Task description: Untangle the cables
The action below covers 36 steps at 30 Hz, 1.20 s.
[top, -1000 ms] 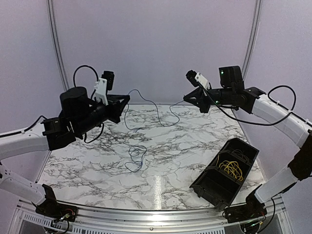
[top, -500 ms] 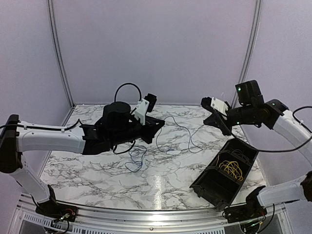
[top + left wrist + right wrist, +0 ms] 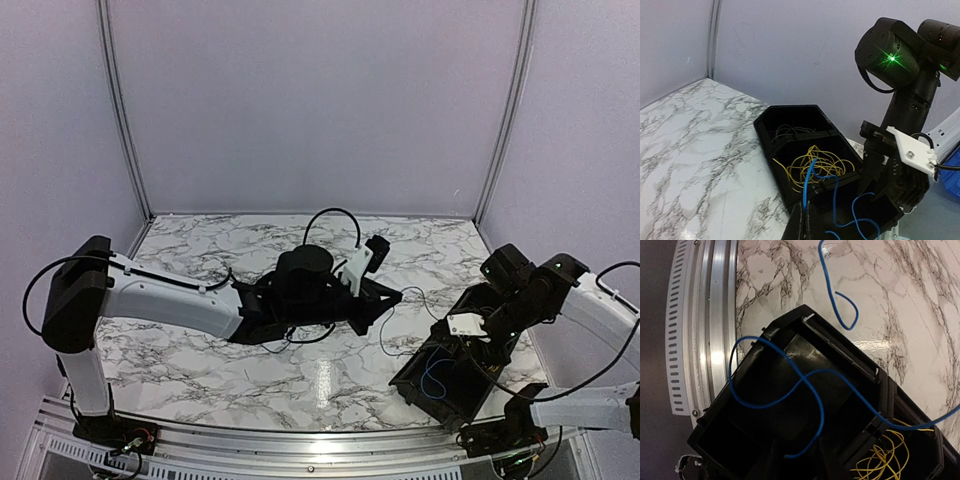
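My left gripper (image 3: 808, 223) is shut on a thin blue cable (image 3: 813, 176) just short of the black bin (image 3: 771, 150). From there the cable rises over the bin's wall and loops down into the near compartment. Yellow cables (image 3: 816, 162) fill the middle compartment and black cables (image 3: 790, 131) lie in the far one. My right gripper (image 3: 796, 460) hangs over the near compartment, open. The free end of the blue cable (image 3: 805, 381) lies loose between its fingers. From above, the left gripper (image 3: 397, 297) reaches across toward the bin (image 3: 412, 385) and the right gripper (image 3: 478, 358) points down into it.
The bin stands tilted at the front right of the marbled table (image 3: 200, 350), close to the metal rail (image 3: 715, 315) at the near edge. The left arm (image 3: 190, 305) stretches low across the middle of the table. Part of the blue cable hangs in the air beside the bin.
The left arm swung right across the table, carrying the blue cable toward the bin. The right arm dropped over the bin and its jaws opened, letting the cable's end fall into the near compartment.
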### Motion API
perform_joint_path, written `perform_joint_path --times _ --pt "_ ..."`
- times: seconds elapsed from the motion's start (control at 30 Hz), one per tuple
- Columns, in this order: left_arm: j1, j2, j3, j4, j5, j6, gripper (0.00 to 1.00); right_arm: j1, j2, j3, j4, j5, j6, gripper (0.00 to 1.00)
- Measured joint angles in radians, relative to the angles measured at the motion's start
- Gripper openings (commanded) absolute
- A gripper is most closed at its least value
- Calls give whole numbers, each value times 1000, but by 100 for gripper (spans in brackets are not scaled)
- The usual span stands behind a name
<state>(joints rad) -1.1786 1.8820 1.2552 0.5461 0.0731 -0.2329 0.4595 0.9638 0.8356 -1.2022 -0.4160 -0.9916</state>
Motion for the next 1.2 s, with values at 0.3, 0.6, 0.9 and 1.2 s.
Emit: perform_joint_path --times 0.3,0.6,0.9,1.2 --pt "-47 147 151 40 84 -57 0 -46 -132 19 -93 88 -61 50" --pt "-47 179 158 64 134 -82 0 -66 -131 245 -92 107 -66 55" --pt "-57 267 182 70 216 -58 0 -185 13 452 147 5 166 64" --pt "-87 418 318 54 203 -5 0 -314 103 252 657 -88 572 65"
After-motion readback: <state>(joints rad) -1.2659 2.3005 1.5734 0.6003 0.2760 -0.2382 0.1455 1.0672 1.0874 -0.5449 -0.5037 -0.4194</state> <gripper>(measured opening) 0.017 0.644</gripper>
